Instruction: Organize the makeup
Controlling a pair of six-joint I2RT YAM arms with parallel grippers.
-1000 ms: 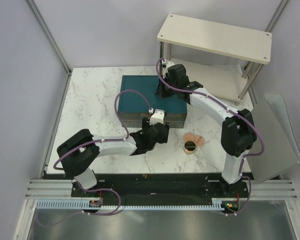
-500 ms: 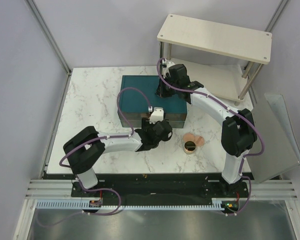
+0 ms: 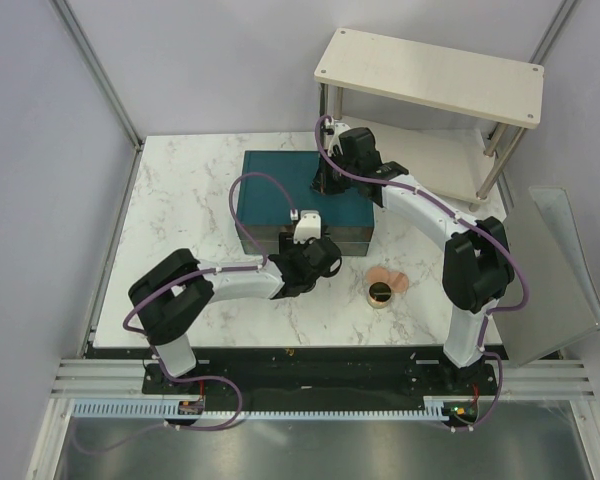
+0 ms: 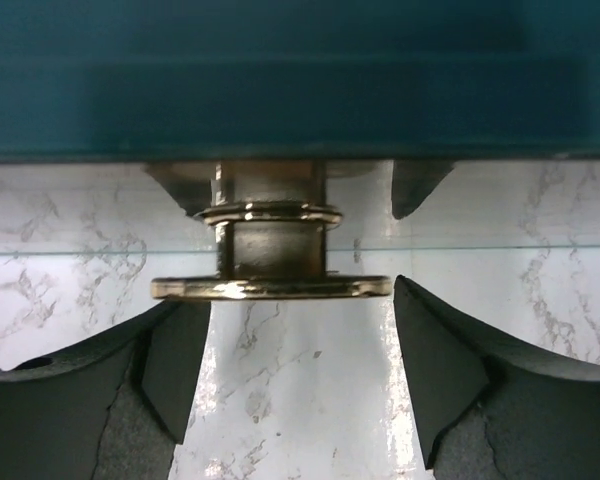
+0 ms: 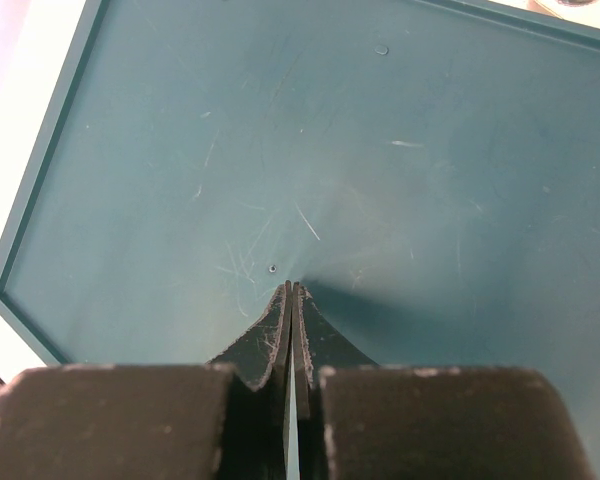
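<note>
**Round gold-rimmed dark compact** [image 3: 380, 294] on the marble table [image 3: 190, 200], in front of the teal box [image 3: 280, 195], off its right front corner. Two peach-pink pads [image 3: 390, 278], overlapping, lie just beside the compact on the side toward the box. These items show in the overhead view only, too small for any lettering to be made out.

**Left wrist view:** left gripper [image 4: 295, 300] with jaws spread wide, its fingers [image 4: 175, 360] flanking the gold drawer handle [image 4: 270, 255] on the box front. Whether either finger touches the handle's plate cannot be told. Overhead, this handle is hidden beneath the wrist.

**Right wrist view:** right gripper [image 5: 292, 300] clenched, fingertips pressed together, tips at the box's scratched top, right of its middle. The far box edges are partly in the frame.

**Surroundings:** a two-tier shelf [image 3: 430, 75] stands behind and to the right of the box.
</note>
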